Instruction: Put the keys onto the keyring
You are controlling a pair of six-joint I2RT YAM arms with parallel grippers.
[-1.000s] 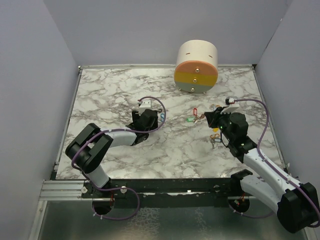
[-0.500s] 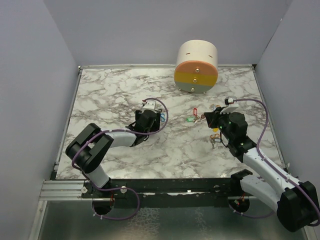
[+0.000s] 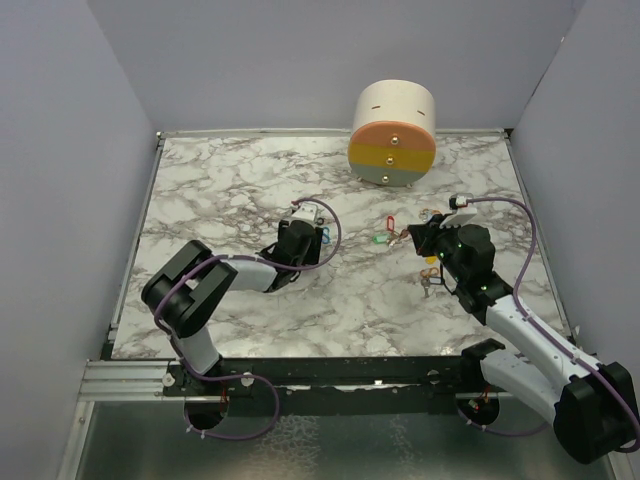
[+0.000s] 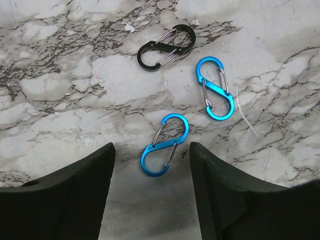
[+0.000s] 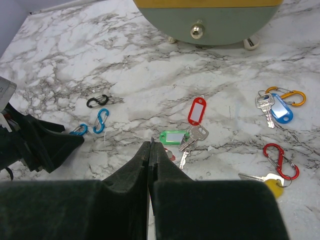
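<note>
- The white and grey marble table (image 3: 230, 190) is holding everything up.
- The round cream box with orange, yellow and green drawer fronts (image 3: 392, 135) is standing at the back, out of the way.
- The left gripper (image 4: 151, 165) is hanging with its jaws spread wide, one on each side of a small blue metal S-shaped clip (image 4: 164, 145). That clip is not a key.
- The right gripper (image 5: 150, 147) is squeezing its jaws tight together. I am seeing nothing between them. It is pointing at the keys, maybe getting ready to pick one.
- The small silver keys with red and green plastic tags (image 5: 197, 132) are lying flat just ahead of it.
</note>
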